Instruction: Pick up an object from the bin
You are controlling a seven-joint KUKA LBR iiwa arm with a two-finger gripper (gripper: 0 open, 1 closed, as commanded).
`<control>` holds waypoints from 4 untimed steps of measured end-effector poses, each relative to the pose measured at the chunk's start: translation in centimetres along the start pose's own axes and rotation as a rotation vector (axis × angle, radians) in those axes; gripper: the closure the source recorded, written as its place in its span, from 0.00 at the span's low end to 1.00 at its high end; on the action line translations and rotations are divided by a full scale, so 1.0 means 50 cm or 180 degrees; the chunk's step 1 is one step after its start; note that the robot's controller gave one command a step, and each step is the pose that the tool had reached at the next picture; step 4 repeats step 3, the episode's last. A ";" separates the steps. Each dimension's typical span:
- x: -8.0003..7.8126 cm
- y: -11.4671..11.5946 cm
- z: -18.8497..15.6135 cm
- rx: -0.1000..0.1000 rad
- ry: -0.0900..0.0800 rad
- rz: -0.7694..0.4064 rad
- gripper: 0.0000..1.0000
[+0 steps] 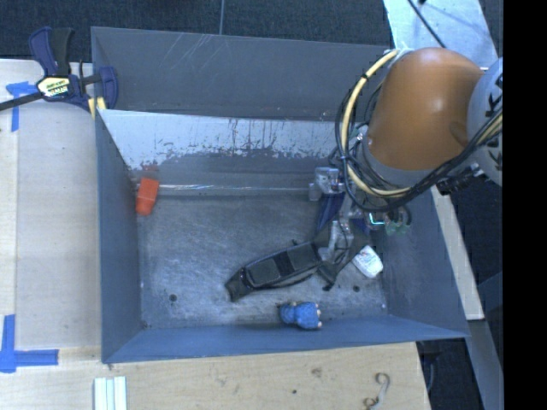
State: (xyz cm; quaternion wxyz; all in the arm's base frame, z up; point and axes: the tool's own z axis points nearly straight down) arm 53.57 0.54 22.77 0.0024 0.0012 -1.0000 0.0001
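Note:
My gripper (335,239) reaches down into the right half of the bin, just above the right end of a long black stapler-like thing (272,271) that lies slantwise on the bin floor. A small white cap-like piece (367,262) lies close to the gripper's right. A small blue toy-like thing (300,314) rests by the front wall, below the black thing.
A small orange block (147,196) sits against the back left of the bin floor, far from the gripper. The arm's orange dome and looped cables hang over the bin's right side and hide the floor under them.

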 end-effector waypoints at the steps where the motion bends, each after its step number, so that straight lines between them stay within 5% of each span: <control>1: 0.044 -0.093 0.323 0.0004 -0.0006 -0.0303 0.00; 2: 0.037 -0.093 0.312 0.0009 -0.0041 -0.0303 1.00; 3: 0.030 -0.120 0.043 0.0009 -0.0054 -0.0440 1.00; 4: 0.030 -0.120 0.043 0.0009 -0.0054 -0.0440 1.00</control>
